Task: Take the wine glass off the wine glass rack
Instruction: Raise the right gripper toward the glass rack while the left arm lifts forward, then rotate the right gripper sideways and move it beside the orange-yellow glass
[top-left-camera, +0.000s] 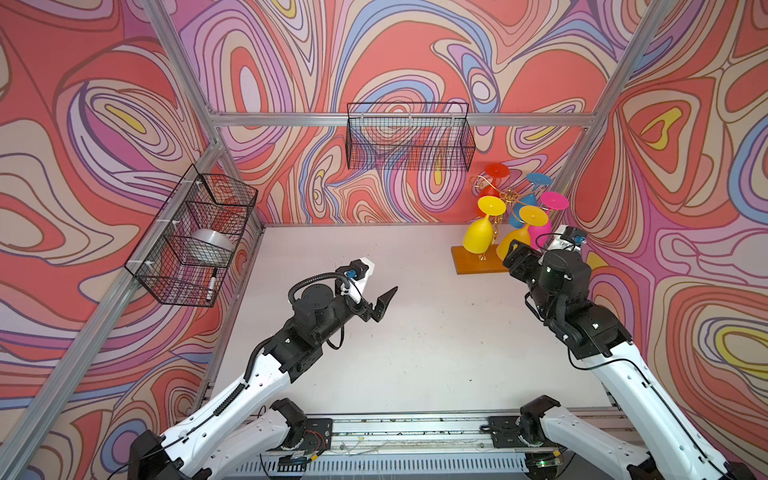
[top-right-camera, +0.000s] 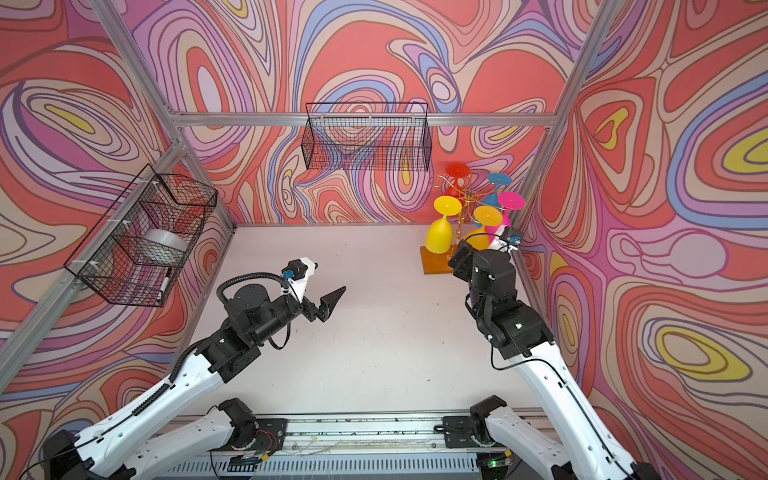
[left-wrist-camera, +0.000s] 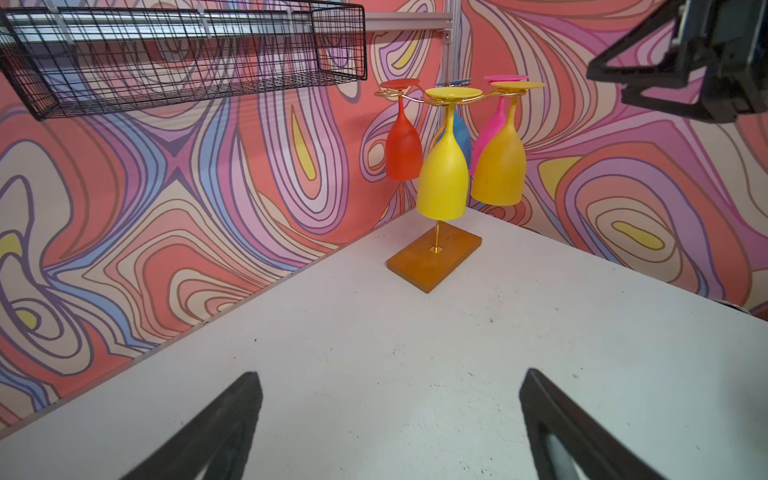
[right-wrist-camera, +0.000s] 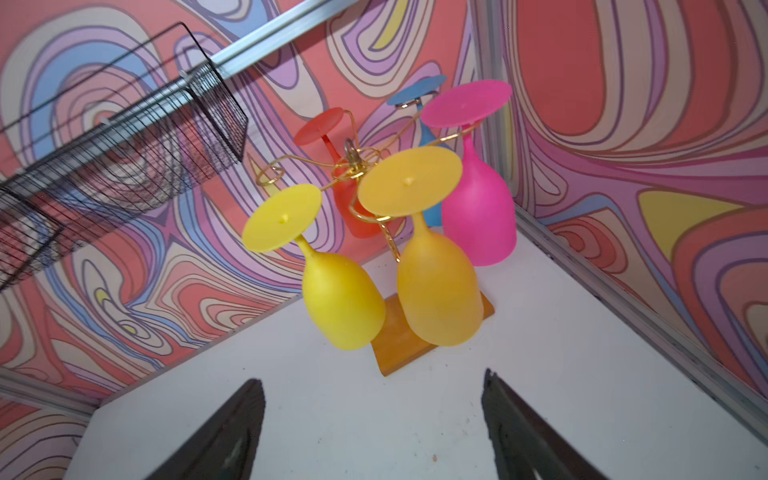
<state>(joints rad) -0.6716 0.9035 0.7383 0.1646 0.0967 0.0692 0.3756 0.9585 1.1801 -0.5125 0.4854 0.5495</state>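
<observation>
The wine glass rack (left-wrist-camera: 432, 261) stands in the far right corner of the pale surface (top-left-camera: 415, 332), close to both patterned walls, its amber base flat on the surface and its twisted gold stem upright. Five glasses hang bowl-down from its curled arms, each foot resting on top of the wire. They are a yellow wine glass (right-wrist-camera: 340, 299), an orange wine glass (right-wrist-camera: 438, 291), a pink wine glass (right-wrist-camera: 478, 216), a red wine glass (left-wrist-camera: 403, 149) and a blue wine glass (left-wrist-camera: 462, 137). The yellow and orange ones hang nearest the arms, with the other three behind them towards the corner.

The right tool (right-wrist-camera: 372, 376) is released, its jaws spread wide with nothing between them. It points at the orange glass from just in front of the rack and touches neither. The left tool (left-wrist-camera: 391, 374) is also released and empty. It hangs above the middle of the surface, well apart from the rack and aimed towards it.

A black mesh basket (top-left-camera: 409, 137) hangs on the back rail. A second basket (top-left-camera: 174, 286) on the left rail holds a silvery tape roll (top-left-camera: 212, 245) and a marker (top-left-camera: 212, 284), whose print is too small to read
</observation>
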